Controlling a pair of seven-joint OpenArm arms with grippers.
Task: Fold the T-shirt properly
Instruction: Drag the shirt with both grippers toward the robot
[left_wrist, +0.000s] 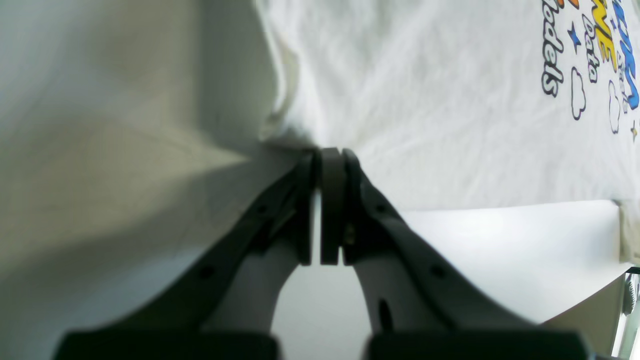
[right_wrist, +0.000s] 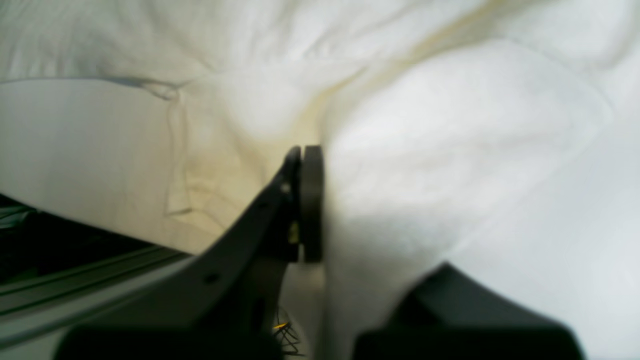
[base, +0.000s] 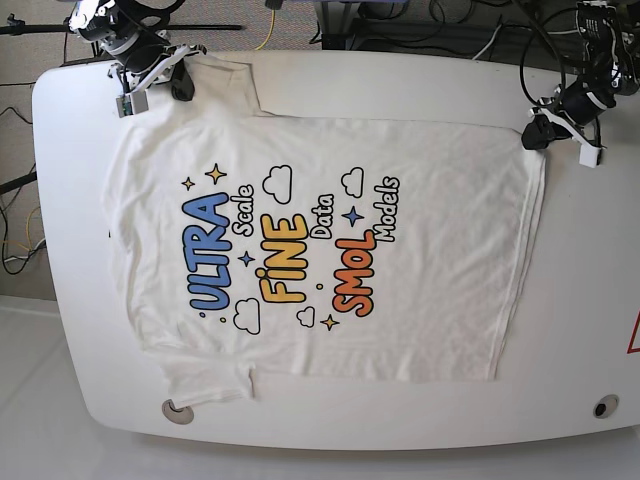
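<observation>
1. One T-shirt (base: 330, 250) lay spread print-up across one white table (base: 420, 90), its hem toward the base view's right and its collar end toward the left.
2. The print held three large coloured words, blue "ULTRA" (base: 208, 250), yellow "FINE" (base: 282, 258) and orange "SMOL" (base: 355, 272), with smaller black script words, clouds and stars around them.
3. Two grippers were in view. The left gripper (left_wrist: 320, 159) was clenched on the T-shirt's hem corner, its two dark pads pressed together with a thin fold of cloth between them; in the base view it sat at the shirt's upper right corner (base: 535, 135).
4. The right gripper (right_wrist: 320, 200) was grasping a bunched fold of the T-shirt near a sleeve seam; cloth draped over one finger, hiding it. In the base view it sat at the shirt's upper left corner (base: 182, 88).
5. No containers showed; two small round fittings (base: 179, 411) sat in the table's near edge.
</observation>
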